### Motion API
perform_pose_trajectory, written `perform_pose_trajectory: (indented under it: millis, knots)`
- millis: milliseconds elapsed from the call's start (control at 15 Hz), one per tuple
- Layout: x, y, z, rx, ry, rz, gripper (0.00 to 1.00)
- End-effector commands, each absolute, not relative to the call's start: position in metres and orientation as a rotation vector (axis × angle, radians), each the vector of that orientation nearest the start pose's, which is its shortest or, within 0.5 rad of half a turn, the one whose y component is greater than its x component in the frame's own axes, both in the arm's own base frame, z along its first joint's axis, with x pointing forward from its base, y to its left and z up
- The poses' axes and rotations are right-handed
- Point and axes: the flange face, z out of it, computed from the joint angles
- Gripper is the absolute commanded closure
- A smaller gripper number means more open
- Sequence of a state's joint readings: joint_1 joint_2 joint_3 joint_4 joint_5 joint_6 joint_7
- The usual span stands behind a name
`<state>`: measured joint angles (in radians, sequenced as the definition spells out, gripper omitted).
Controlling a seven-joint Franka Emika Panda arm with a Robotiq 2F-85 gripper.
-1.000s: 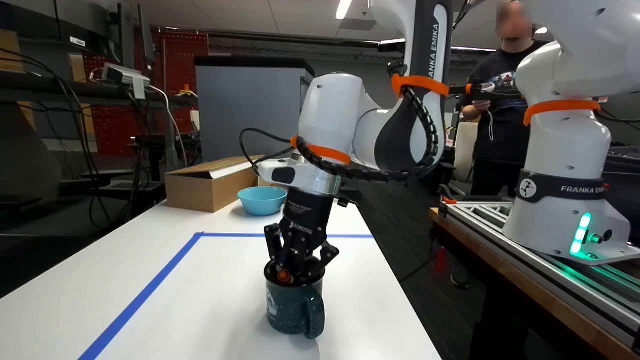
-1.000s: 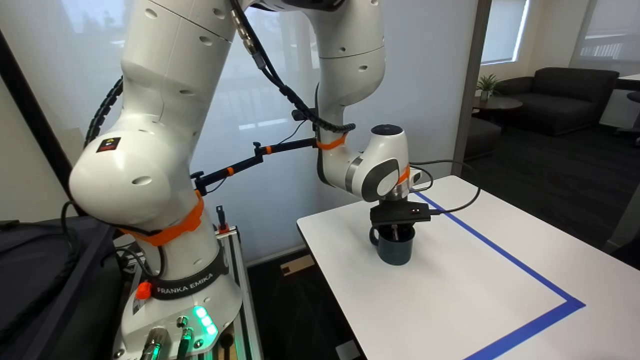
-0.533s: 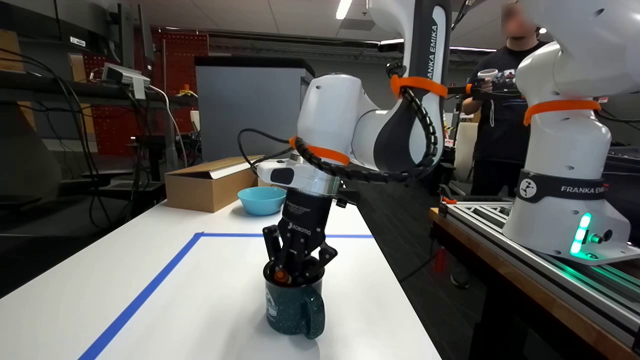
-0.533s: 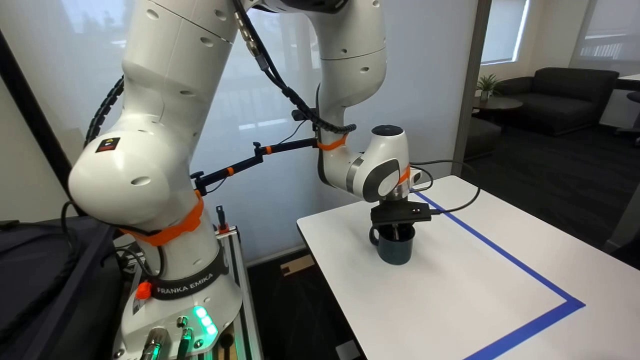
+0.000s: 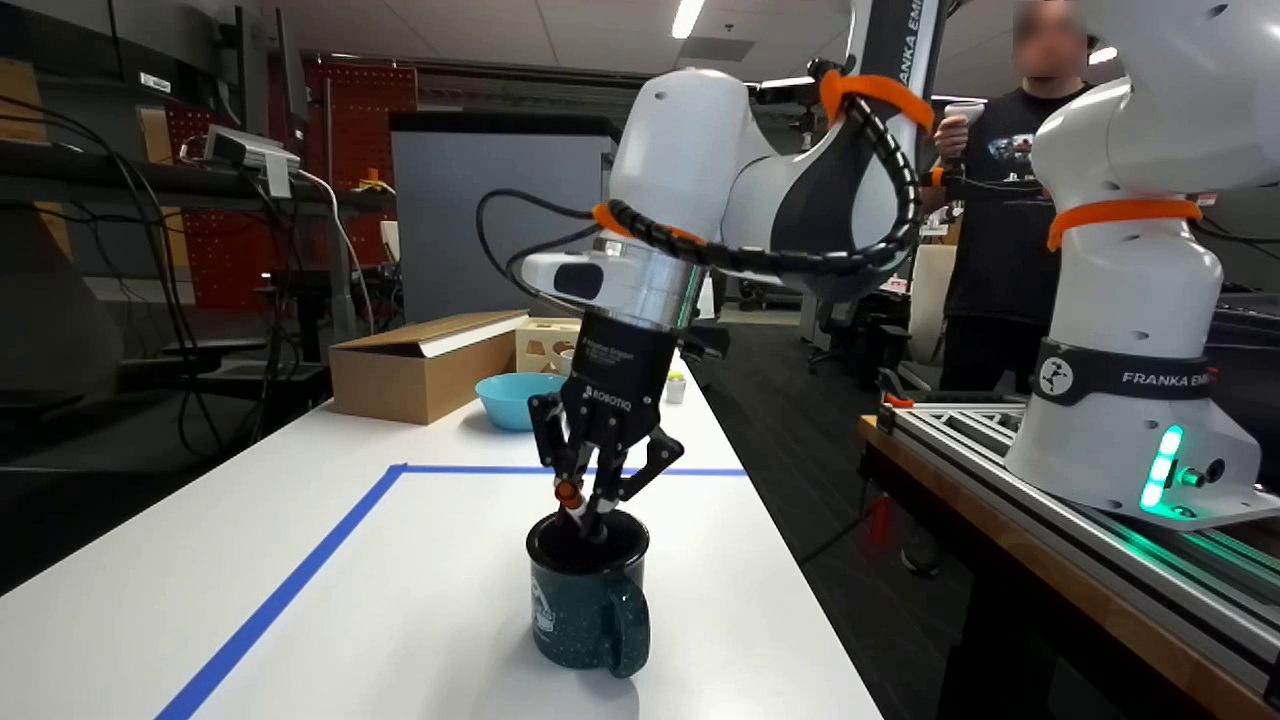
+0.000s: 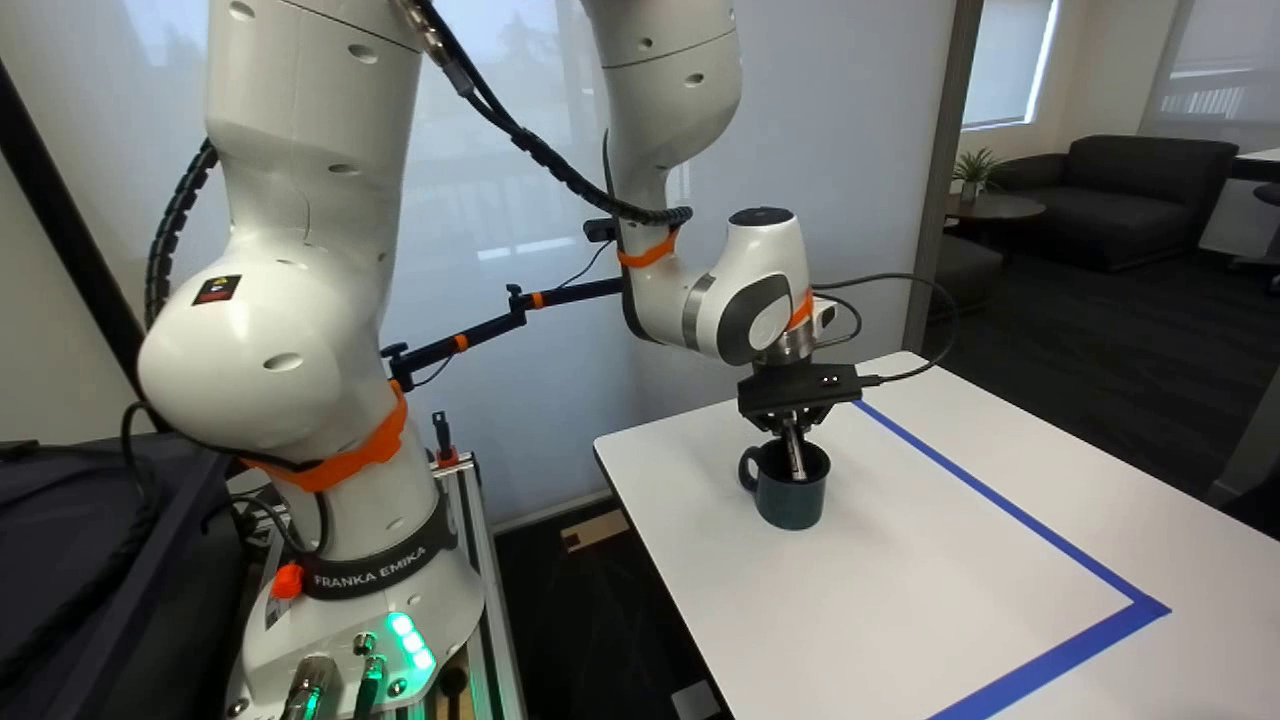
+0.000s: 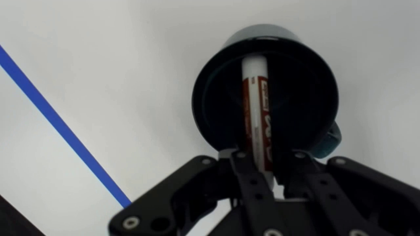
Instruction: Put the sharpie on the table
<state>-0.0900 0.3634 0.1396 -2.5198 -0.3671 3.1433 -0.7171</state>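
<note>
The black two-fingered gripper point(image 5: 590, 503) has risen, pinching the slim red-and-white marker point(image 7: 257, 108), tip at the dark teal mug's point(image 5: 572, 625) mouth. White tabletop point(image 6: 900, 600) spreads to straight blue tape point(image 6: 1055, 662), lower right.

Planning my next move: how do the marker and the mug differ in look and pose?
The marker is slim, white and reddish; the mug is wider and dark teal. The marker tilts, clamped in the gripper; the mug stands upright on the table. Both are roughly cylindrical.
</note>
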Motion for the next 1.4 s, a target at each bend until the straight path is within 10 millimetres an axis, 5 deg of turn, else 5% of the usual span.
perform_pose_trajectory:
  millis: [0, 333, 467, 667, 1067, 1333]
  knots:
    - [0.455, 0.047, 0.215, -2.786, -1.706, -0.382, 0.95]
    - [0.457, -0.014, 0.247, -2.916, -1.711, -0.323, 0.95]
    - [0.458, -0.046, 0.241, -2.969, -1.681, -0.294, 0.95]
    - [0.463, -0.072, 0.206, -2.955, -1.681, -0.322, 0.95]
    - [0.495, -0.075, 0.103, -2.854, -1.699, -0.346, 0.95]
    - [0.520, -0.081, 0.059, -2.815, -1.696, -0.319, 0.95]
